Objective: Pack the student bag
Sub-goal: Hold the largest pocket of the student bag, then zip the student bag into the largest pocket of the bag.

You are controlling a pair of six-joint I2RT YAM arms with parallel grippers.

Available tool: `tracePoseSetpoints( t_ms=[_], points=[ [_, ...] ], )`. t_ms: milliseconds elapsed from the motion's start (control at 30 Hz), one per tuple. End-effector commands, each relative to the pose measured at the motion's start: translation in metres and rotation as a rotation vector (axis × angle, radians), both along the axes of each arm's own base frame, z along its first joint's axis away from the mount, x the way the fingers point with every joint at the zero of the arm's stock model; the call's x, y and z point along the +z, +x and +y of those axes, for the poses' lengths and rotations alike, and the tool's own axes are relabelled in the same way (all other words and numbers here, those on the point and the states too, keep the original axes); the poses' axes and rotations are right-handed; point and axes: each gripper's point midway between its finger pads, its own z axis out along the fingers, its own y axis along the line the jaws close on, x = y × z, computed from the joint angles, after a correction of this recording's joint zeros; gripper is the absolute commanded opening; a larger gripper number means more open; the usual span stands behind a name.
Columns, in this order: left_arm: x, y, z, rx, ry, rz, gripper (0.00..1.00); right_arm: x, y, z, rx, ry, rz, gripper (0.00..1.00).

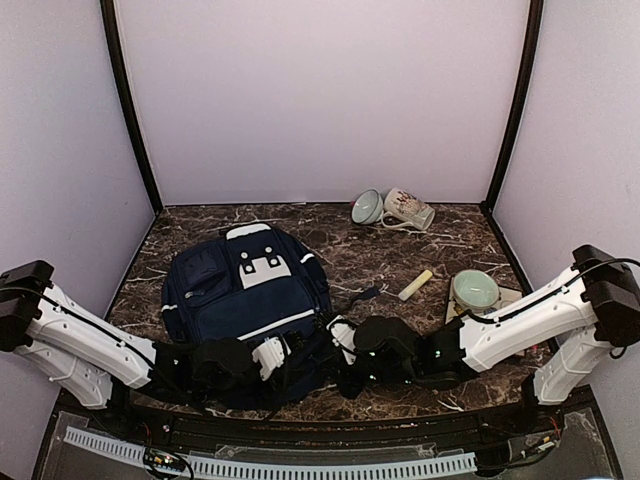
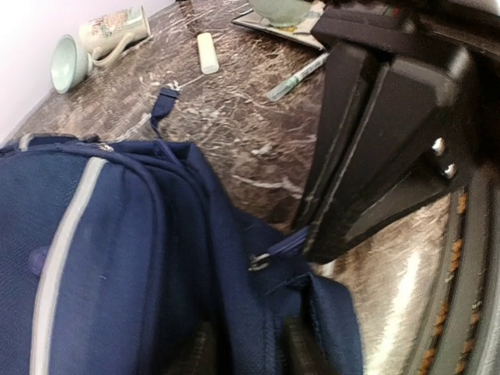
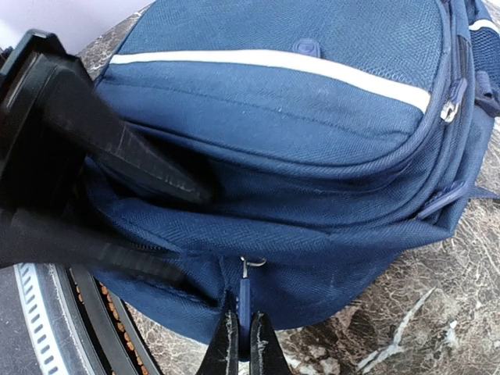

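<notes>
Now, student bag (image 1: 245, 295) lies flat, left-centre of the table (image 1: 400, 262), bottom end toward the arm bases. Your right gripper (image 3: 239, 344) is pinching the zip pull (image 3: 244, 301) there; left gripper (image 3: 191, 233) is closing on a fabric fold alongside. Step: prob. unzipping. Next, drag the pull along its track w/ left bracing.

The student bag (image 3: 297, 117) fills most of the frame, with a white stripe running across its upper part. At bottom centre, the right gripper (image 3: 243, 336) pinches a blue zip pull (image 3: 244, 301) hanging from a metal ring. At left, the left gripper (image 3: 191, 234) is closing its black fingers on a fold of the bag's fabric. The marble table (image 3: 437, 328) shows at lower right.
</notes>
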Motion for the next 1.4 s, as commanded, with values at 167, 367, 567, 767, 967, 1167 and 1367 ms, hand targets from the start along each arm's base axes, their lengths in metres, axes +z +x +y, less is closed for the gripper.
tracePoseSetpoints(
  t_ms=[167, 367, 567, 767, 967, 1167, 1367],
  points=[
    [0.012, 0.002, -0.003, 0.001, -0.029, -0.020, 0.00, 0.018, 0.009, -0.003, -0.045, 0.060, -0.040, 0.00],
    [0.017, -0.001, 0.006, -0.001, -0.046, -0.007, 0.00, 0.005, 0.033, -0.017, -0.125, 0.037, -0.030, 0.00],
    [0.023, -0.003, 0.014, 0.001, -0.067, -0.003, 0.00, -0.003, 0.058, -0.031, -0.192, 0.028, -0.025, 0.00],
    [0.032, -0.008, 0.016, -0.022, -0.106, 0.003, 0.00, -0.006, 0.081, -0.037, -0.234, 0.033, -0.018, 0.00],
    [0.033, -0.012, 0.016, -0.039, -0.115, 0.019, 0.00, -0.020, 0.095, -0.039, -0.256, 0.005, -0.006, 0.00],
    [0.035, -0.015, 0.015, -0.057, -0.126, 0.031, 0.00, -0.023, 0.108, -0.044, -0.281, 0.007, 0.000, 0.00],
    [0.034, -0.019, 0.014, -0.074, -0.124, 0.044, 0.00, -0.021, 0.114, -0.043, -0.278, 0.018, -0.005, 0.00]
  ],
)
